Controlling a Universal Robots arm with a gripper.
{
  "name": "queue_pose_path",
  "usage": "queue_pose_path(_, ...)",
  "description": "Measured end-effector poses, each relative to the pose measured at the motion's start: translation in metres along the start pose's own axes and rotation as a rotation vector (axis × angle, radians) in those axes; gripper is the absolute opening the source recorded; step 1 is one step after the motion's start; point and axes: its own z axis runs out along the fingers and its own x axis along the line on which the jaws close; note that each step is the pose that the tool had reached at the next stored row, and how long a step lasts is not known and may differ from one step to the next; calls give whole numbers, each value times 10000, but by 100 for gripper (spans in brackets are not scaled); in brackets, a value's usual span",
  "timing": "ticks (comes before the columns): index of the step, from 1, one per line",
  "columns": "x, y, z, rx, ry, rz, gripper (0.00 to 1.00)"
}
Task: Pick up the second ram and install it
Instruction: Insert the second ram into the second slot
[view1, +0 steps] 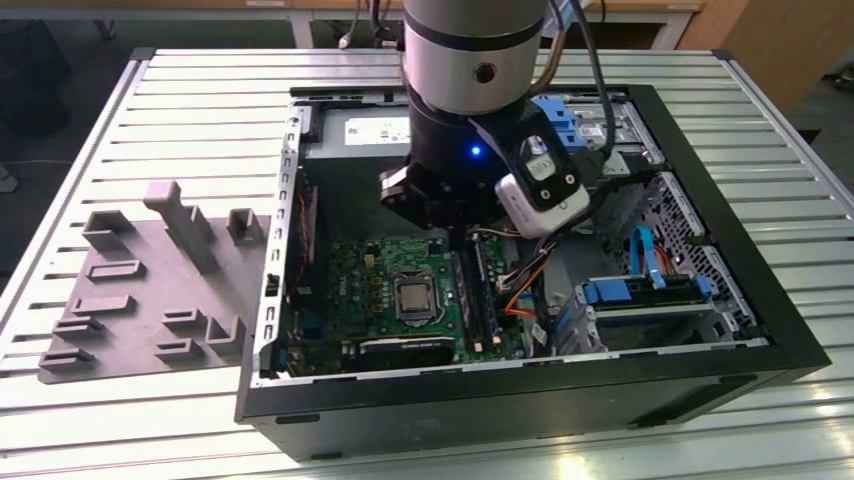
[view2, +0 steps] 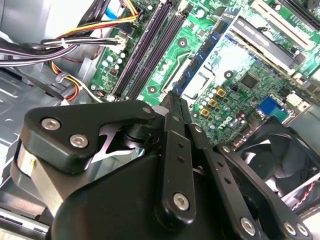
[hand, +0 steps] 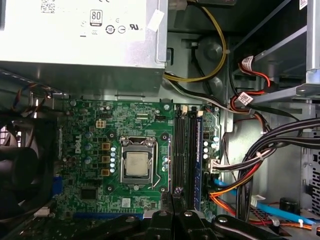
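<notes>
Down inside the open computer case (view1: 534, 405), my gripper (view2: 176, 100) hangs just above the green motherboard (hand: 90, 150), on the side of the processor socket (hand: 136, 164) that faces the cable bundles (hand: 250, 165). In the second wrist view I read the fingers as drawn together, tips side by side. I cannot tell whether they pinch the stick's top edge or only sit on it.

The second ram (view2: 210, 50) stands on edge alongside the socket, parallel to the dark memory slots (view2: 145, 55) and just beside them. Its near end runs in under the fingertips. What I can see of it is long, thin and flat, dark blue-green going to black, with a row of small pale dots along the visible face. In the exterior view it reads as a narrow dark bar beside the processor, directly below the arm's tip.

A black fan (view2: 270, 160) sits past the processor, away from the slots. The grey tray (view1: 134, 300) with raised blocks lies on the slatted table (view1: 174, 100) outside the case, on the exterior view's left, well apart from the arm.
</notes>
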Motion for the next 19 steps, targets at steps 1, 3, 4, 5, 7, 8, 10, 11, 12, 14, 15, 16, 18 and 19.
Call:
queue_pose_path(1, -5, 0, 4, 0, 0, 0, 11)
queue_pose_path(3, -16, -1, 12, 1, 0, 0, 11)
queue_pose_path(4, -22, -1, 15, 1, 0, 1, 11)
queue_pose_path(5, -27, -1, 19, 1, 0, 1, 11)
queue_pose_path(7, -38, -2, 25, 2, 0, 1, 11)
queue_pose_path(8, -44, -2, 30, 1, 0, 2, 11)
queue_pose_path(10, -53, -2, 37, 1, 0, 3, 11)
queue_pose_path(11, -58, -3, 40, 1, 0, 3, 11)
queue_pose_path(12, -63, -3, 43, 2, 0, 4, 11)
queue_pose_path(14, -73, -3, 49, 1, 0, 5, 11)
queue_pose_path(15, -77, -3, 51, 2, 0, 5, 11)
queue_pose_path(16, -82, -4, 54, 1, 0, 6, 11)
queue_pose_path(18, -89, -4, 59, 1, 0, 6, 11)
queue_pose_path(19, -93, -4, 62, 1, 0, 7, 11)
